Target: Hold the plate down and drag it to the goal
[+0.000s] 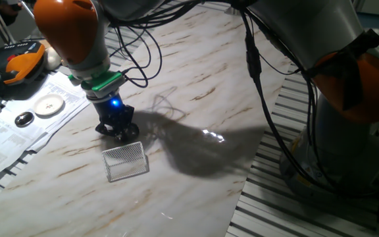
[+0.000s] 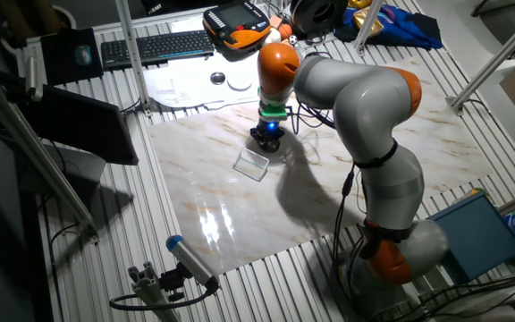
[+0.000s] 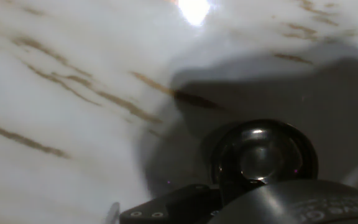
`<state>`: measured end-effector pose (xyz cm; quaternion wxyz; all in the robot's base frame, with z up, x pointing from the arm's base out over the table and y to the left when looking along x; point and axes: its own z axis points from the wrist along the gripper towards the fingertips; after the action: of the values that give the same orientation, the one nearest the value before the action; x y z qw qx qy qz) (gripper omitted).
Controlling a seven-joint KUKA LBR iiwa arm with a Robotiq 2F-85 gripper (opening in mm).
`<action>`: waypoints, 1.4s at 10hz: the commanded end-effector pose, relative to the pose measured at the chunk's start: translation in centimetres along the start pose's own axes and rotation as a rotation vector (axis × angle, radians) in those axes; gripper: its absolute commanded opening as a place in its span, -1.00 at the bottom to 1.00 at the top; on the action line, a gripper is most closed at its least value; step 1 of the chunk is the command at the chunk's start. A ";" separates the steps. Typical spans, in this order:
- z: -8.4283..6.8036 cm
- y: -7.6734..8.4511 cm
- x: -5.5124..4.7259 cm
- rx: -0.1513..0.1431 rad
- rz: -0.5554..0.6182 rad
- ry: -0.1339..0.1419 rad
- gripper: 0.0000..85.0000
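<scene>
Hand view shows the plate [image 3: 263, 155] under the pincer [image 1: 116, 129], whose opening I cannot tell, just short of the goal [image 1: 126, 160] on the marble worktop [image 1: 196, 99]; weak downward pressure could let it slip free mid-drag.

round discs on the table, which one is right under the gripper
The shiny metal plate, directly beneath the gripper. The white disc and small dark disc lie off on the papers.
</scene>
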<state>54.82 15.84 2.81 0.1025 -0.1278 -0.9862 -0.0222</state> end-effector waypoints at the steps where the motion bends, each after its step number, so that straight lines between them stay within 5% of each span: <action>1: 0.0 0.2 0.2 0.000 0.004 0.000 -1.00; 8: -0.2 1.2 0.9 0.000 0.027 0.011 -1.00; 12: -0.6 0.5 0.2 0.022 0.011 0.005 -1.00; 14: -1.6 -0.8 -1.1 0.035 -0.018 0.005 -1.00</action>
<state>56.01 14.65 4.18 0.1074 -0.1166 -0.9873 -0.0061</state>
